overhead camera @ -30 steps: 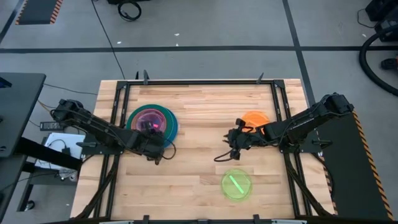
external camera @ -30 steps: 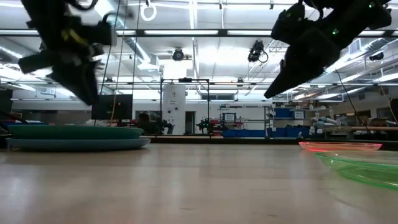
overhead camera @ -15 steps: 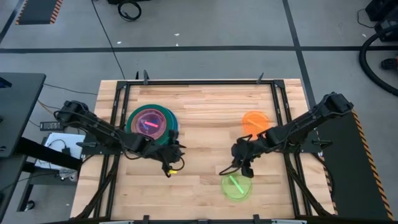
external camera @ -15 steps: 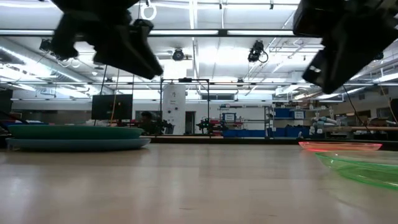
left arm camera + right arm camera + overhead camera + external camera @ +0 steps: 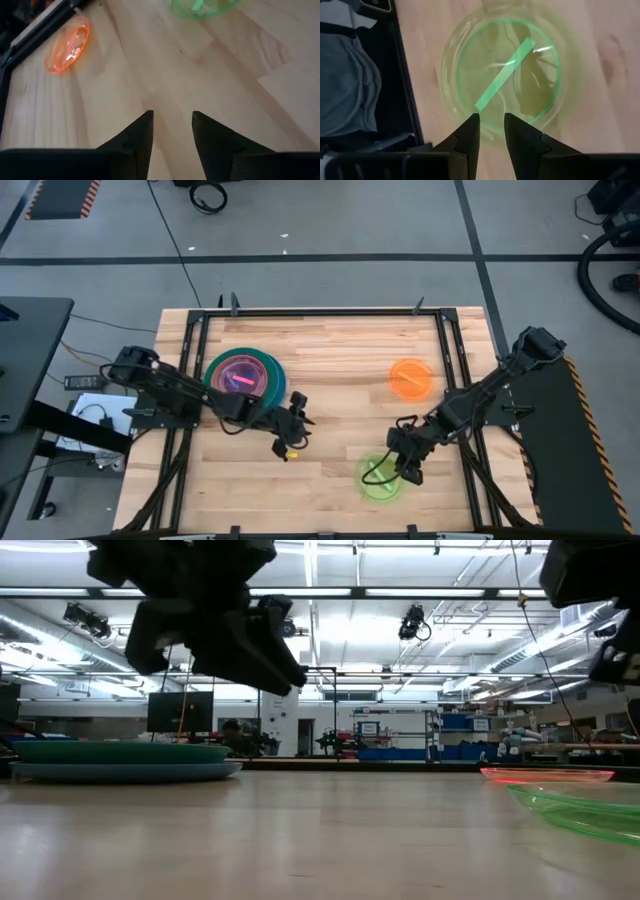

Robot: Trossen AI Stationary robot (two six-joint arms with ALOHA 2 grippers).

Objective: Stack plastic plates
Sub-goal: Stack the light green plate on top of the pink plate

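Your two arms: matte black, jointed links throughout.
On the left gripper [image 5: 291, 429] you can see a small yellow mark by the fingertips; black cables run along the arms. On the right gripper [image 5: 491, 131] and in the left wrist view, your fingers [image 5: 141, 134] are dark, flat-faced wedges tapering to blunt points.

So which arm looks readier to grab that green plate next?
The right one, probably. The right gripper hangs directly over the lime plate, fingers apart at its rim. The left gripper sits mid-table beside the stack, empty.
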